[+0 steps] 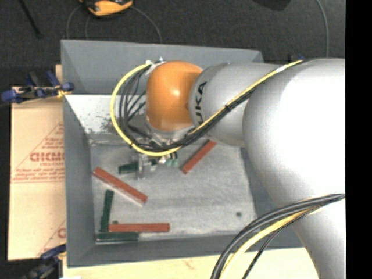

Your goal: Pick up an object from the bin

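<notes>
While my orange wrist cover hangs over the back part of the bin, my gripper sits low beneath it, close to the grey floor and not far from the back wall. In the camera view I cannot tell whether it is spread or closed, because the cover and the looped yellow cables hide most of it. A short dark green piece lies right at its tip on the view's left side. It may be touching or gripped, but I cannot tell which.

A red-brown bar lies tilted just beside me on the view's right, partly under my arm. A second red-brown bar lies diagonally on the floor, near and in front of the green piece. Well apart, by the front left corner, a green bar stands along the left side, and a third red-brown bar and another green bar lie along the front wall. The floor is bare through the middle and toward the front right.
</notes>
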Robot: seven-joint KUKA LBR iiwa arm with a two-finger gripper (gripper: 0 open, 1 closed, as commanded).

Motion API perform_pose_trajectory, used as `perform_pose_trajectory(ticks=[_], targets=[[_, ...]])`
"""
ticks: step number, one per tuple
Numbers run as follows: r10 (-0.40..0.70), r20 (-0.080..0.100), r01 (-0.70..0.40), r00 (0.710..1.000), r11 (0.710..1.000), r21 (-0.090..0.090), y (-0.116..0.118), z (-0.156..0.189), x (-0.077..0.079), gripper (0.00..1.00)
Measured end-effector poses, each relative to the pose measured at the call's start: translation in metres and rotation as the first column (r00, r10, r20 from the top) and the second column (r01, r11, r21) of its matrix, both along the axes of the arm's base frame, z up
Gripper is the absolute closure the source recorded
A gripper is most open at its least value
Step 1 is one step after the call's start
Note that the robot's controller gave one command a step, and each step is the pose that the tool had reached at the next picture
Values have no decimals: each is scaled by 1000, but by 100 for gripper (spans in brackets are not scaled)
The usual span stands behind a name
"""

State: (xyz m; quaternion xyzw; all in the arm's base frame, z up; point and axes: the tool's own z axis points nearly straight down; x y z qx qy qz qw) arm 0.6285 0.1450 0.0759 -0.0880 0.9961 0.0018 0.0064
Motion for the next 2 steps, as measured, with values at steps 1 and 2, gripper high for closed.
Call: perform_pose_trajectory(ticks=[1, 2], targets=[[-10, 3, 10, 1000, 1000, -2, 25, -1, -53, 100], [101, -6, -101, 995, 995, -4, 31, 141, -22, 100]])
